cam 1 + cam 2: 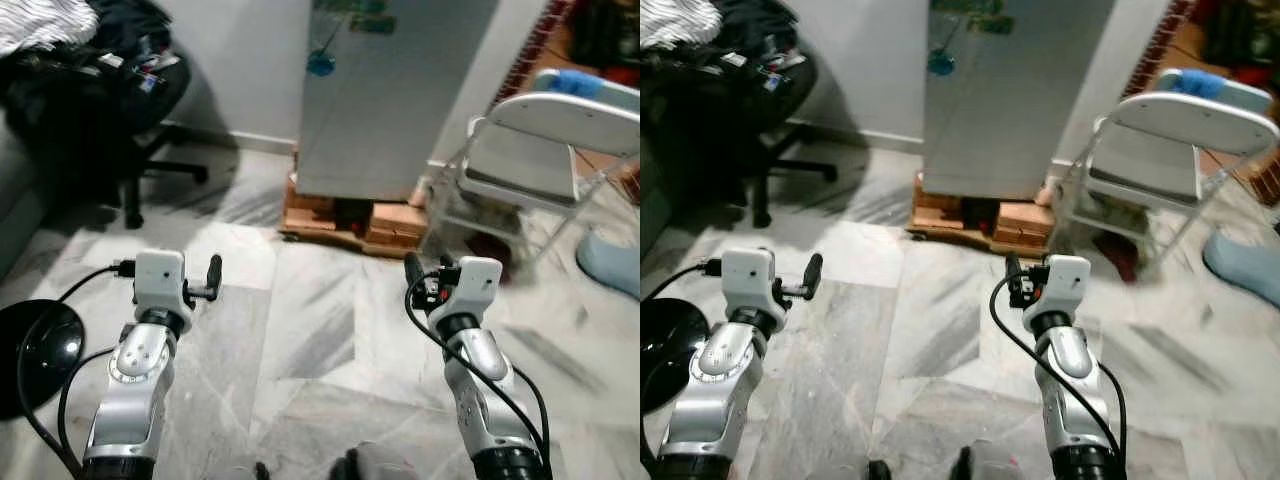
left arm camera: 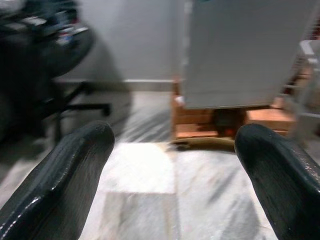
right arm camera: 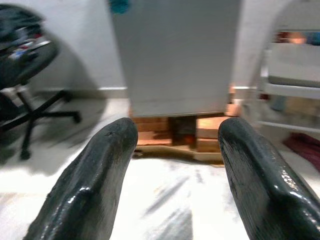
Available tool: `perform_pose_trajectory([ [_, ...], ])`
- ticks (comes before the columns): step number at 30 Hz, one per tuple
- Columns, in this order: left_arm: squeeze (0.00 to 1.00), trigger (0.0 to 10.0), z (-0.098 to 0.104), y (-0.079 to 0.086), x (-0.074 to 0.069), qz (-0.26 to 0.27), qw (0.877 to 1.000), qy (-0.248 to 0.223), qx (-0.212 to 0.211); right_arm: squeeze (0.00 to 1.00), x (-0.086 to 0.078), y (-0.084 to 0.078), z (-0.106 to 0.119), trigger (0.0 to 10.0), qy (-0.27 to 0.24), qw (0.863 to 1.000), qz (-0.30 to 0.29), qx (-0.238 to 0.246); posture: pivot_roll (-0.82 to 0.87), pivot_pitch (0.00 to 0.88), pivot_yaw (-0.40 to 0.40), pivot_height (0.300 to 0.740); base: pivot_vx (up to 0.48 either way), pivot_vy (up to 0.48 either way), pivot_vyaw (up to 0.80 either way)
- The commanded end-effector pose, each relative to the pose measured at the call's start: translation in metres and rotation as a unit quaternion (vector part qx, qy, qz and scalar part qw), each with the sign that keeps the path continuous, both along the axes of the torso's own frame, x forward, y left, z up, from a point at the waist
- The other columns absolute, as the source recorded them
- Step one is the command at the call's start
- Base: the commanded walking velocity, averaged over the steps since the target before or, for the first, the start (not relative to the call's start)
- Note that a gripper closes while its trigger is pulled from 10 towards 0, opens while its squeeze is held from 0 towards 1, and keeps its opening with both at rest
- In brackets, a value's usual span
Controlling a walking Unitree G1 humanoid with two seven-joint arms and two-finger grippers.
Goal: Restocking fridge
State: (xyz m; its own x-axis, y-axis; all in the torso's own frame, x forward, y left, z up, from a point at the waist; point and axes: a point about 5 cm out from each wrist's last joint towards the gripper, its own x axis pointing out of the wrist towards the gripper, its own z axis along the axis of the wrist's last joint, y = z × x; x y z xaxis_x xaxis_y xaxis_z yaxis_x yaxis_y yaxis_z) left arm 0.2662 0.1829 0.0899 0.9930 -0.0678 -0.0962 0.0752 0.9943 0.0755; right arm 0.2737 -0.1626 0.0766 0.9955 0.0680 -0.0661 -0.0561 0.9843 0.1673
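Both claws, left and right, hang spread wide and empty above the marble floor. Straight ahead stands the fridge, pale grey, door closed, raised on bricks, a folding chair beside it.

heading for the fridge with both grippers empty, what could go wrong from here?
1. The folding chair stands close beside the fridge on the robot's right; the right gripper or a swinging door could catch it.
2. The fridge sits raised on bricks, so a hard pull might rock it.
3. The left gripper has a loose cable that could snag.
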Motion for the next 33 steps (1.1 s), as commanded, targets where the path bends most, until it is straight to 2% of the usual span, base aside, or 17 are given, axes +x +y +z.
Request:
perform_pose_trajectory([
  [1, 0.0, 10.0, 0.0, -0.006, 0.002, -0.013, 1.0, -0.001, -0.007, 0.0, 0.0, -0.008, 0.0, 10.0, 0.002, 1.0, -0.011, -0.006, 0.06, 0.033, -0.023, 0.74, 0.262, 0.401, -0.8],
  [11, 0.0, 10.0, -0.002, -0.005, 0.003, -0.015, 1.0, 0.004, -0.006, 0.0, -0.002, -0.008, -0.004, 10.0, 0.003, 1.0, -0.014, -0.007, 0.06, 0.0, -0.015, 0.74, 0.281, 0.389, -0.8],
  [17, 0.0, 10.0, 0.0, -0.005, 0.004, -0.02, 1.0, -0.007, 0.008, 0.0, -0.001, -0.009, -0.002, 10.0, 0.0, 1.0, -0.014, -0.01, 0.07, 0.0, -0.02, 0.74, 0.284, 0.387, -0.8],
  [23, 0.0, 10.0, 0.001, -0.003, 0.004, -0.018, 1.0, -0.005, 0.005, 0.0, 0.003, -0.009, 0.0, 10.0, -0.004, 1.0, -0.017, -0.014, 0.07, 0.022, -0.025, 0.74, 0.373, 0.299, -0.8],
  [28, 0.0, 10.0, 0.003, -0.008, 0.012, -0.025, 1.0, -0.011, 0.003, 0.0, 0.006, -0.013, -0.002, 10.0, 0.001, 0.999, -0.032, -0.016, 0.08, 0.028, -0.032, 0.74, 0.383, 0.288, -0.8],
  [33, 0.0, 10.0, 0.006, -0.005, 0.015, -0.021, 1.0, -0.015, 0.01, 0.0, 0.009, -0.012, 0.003, 10.0, -0.011, 0.999, -0.036, -0.018, 0.07, 0.043, -0.014, 0.74, 0.307, 0.367, -0.8],
])
